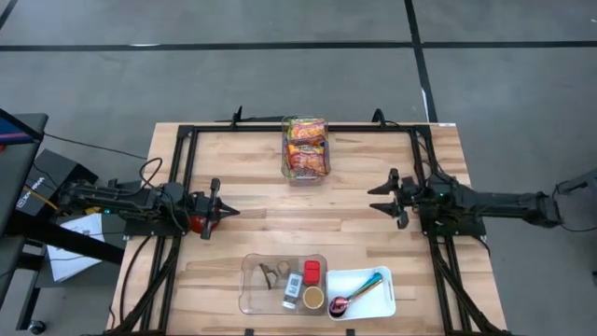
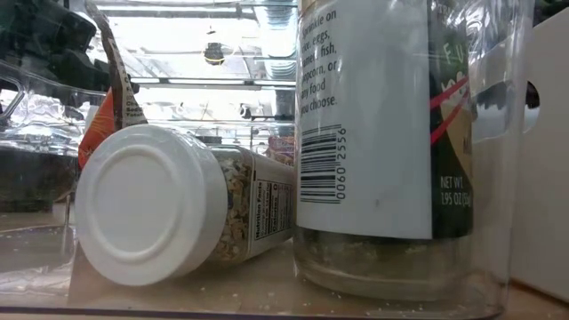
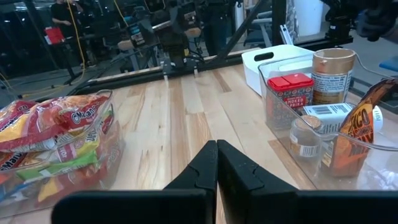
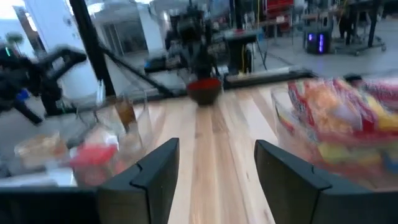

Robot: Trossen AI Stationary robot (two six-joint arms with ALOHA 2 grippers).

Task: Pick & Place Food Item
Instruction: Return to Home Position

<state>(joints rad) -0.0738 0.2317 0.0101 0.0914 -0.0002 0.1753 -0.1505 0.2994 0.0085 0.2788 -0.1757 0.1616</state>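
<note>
Fingers (image 3: 200, 177) of the left gripper (image 1: 220, 211) are pressed together; the right gripper (image 1: 377, 199) holds its pair spread. Both hover over bare wood, well apart. The orange seasoning pack (image 3: 359, 132) is crinkled and brownish-orange with dark lettering. It leans inside the near clear bin (image 1: 256, 297) beside a red-lidded jar (image 3: 291, 93). Glossy orange-and-yellow packets (image 1: 306, 145) fill the far clear bin (image 1: 285, 168).

On my worktop (image 1: 280, 224), the far bin (image 1: 306, 177) sits at the back middle with packets (image 1: 306, 145) in it. At the front edge I have the near bin (image 1: 254, 294) holding jars (image 1: 292, 289). Just beside it on the right sits the small bin (image 1: 373, 303), spoon (image 1: 359, 292) inside. My left pincer (image 1: 224, 211) and right pincer (image 1: 378, 198) face each other between the two rows.
</note>
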